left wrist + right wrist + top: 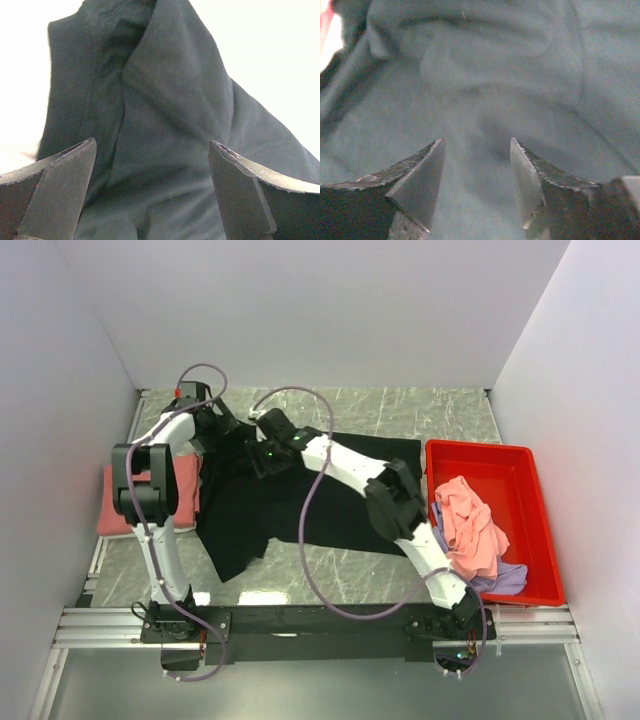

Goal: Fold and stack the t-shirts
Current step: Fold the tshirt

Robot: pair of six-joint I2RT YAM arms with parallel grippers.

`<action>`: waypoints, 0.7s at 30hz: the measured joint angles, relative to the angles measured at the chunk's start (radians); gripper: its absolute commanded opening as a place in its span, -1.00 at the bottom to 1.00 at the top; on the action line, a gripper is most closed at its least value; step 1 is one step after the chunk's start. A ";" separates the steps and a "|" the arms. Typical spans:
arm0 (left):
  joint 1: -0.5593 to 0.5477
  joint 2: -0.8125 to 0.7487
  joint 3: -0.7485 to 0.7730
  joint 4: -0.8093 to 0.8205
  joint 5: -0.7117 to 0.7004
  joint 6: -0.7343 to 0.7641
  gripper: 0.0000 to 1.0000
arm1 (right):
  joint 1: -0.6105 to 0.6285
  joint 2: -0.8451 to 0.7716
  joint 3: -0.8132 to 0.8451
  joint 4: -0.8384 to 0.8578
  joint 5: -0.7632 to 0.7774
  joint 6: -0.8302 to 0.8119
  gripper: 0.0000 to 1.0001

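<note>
The black shirt (330,505) lies spread on the tabletop (400,415), probably flattened ready for folding. Both tools sit at its far left part. The left tool (152,145) gapes wide before a raised ridge of cloth, gripping nothing, and the right tool (476,141) beside it is partly open and also empty. The overhead view shows the flat salmon-red shirt (180,490) just left of the black shirt (likely the stack's base). It also shows the bin (520,465) to the right, holding a pink shirt (470,525) and a lavender shirt (505,580). The wrist views add the creases.

Bare table (360,578) lies open before the black t-shirt (330,510); red bin (478,444) blocks the right.
</note>
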 measured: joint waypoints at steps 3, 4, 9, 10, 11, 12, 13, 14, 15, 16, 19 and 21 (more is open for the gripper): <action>-0.002 -0.083 -0.043 0.000 -0.029 -0.002 0.99 | -0.019 -0.164 -0.177 0.003 -0.002 0.011 0.39; -0.005 -0.122 -0.064 0.002 -0.045 -0.005 0.99 | -0.030 -0.227 -0.237 0.007 0.000 0.015 0.43; -0.077 -0.328 -0.173 0.016 -0.152 -0.040 0.99 | -0.114 -0.542 -0.473 0.063 0.035 0.056 0.52; -0.119 -0.383 -0.220 0.027 -0.180 -0.060 0.99 | -0.142 -0.598 -0.515 0.081 0.042 0.073 0.56; -0.150 -0.416 -0.249 0.026 -0.192 -0.070 0.99 | -0.175 -0.648 -0.561 0.105 0.045 0.090 0.57; -0.197 -0.454 -0.292 0.037 -0.209 -0.087 0.99 | -0.212 -0.695 -0.610 0.127 0.044 0.107 0.57; -0.239 -0.481 -0.331 0.048 -0.219 -0.102 0.99 | -0.246 -0.728 -0.652 0.144 0.043 0.122 0.58; -0.287 -0.505 -0.372 0.053 -0.231 -0.118 0.99 | -0.287 -0.763 -0.706 0.164 0.044 0.138 0.59; -0.327 -0.516 -0.405 0.053 -0.236 -0.132 0.99 | -0.330 -0.791 -0.753 0.174 0.047 0.154 0.58; -0.362 -0.522 -0.439 0.058 -0.238 -0.146 0.99 | -0.373 -0.809 -0.796 0.182 0.047 0.169 0.59; -0.397 -0.513 -0.508 0.059 -0.249 -0.181 0.85 | -0.463 -0.843 -0.905 0.202 0.045 0.195 0.58; -0.388 -0.489 -0.517 0.054 -0.270 -0.197 0.62 | -0.477 -0.857 -0.942 0.202 0.042 0.199 0.59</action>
